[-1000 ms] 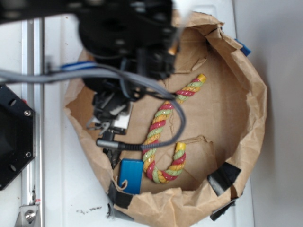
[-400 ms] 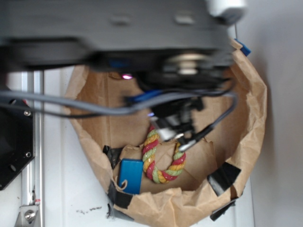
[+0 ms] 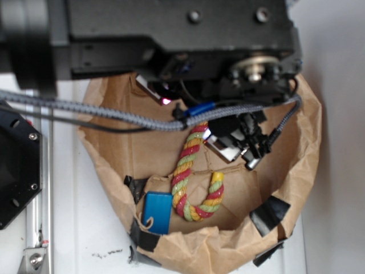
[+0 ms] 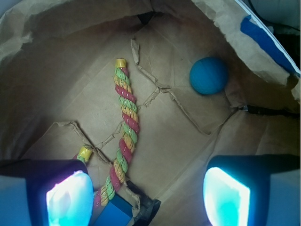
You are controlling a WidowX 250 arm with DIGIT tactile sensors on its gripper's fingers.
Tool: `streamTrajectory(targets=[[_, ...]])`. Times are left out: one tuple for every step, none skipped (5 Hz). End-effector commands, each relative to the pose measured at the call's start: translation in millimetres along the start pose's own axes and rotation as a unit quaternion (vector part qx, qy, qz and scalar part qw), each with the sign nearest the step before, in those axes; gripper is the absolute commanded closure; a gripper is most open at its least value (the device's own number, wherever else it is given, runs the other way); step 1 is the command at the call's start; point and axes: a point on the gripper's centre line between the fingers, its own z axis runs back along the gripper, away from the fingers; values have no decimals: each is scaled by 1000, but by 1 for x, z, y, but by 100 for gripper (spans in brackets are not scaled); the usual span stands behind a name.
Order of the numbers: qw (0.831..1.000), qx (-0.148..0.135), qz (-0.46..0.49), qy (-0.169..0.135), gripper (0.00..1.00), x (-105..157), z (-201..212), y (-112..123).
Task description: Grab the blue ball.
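Blue ball [image 4: 209, 75] (round, matte teal) is lying on the paper bag [image 4: 61, 89] floor, while the gripper [image 4: 148, 197] is hanging wide, empty.

From my wrist view I see the ball [image 4: 209, 75] lying on the floor of the paper bag [image 3: 311, 137], up right, close under the bag's wall. The rope [image 4: 124, 136] runs well to its left, apart from it. The block [image 3: 157, 212] sits just left of the rope's bend in the exterior view, against the bag's near wall
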Motion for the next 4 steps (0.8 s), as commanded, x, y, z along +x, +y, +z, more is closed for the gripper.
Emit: streamTrajectory(targets=[[1000,-12,12,-14,0,9,10,-3],[997,20,39,-66,0,9,13,-7],[988,13,94,-123,0,1,20,-11],[981,6,158,-115,0,6,20,-8]])
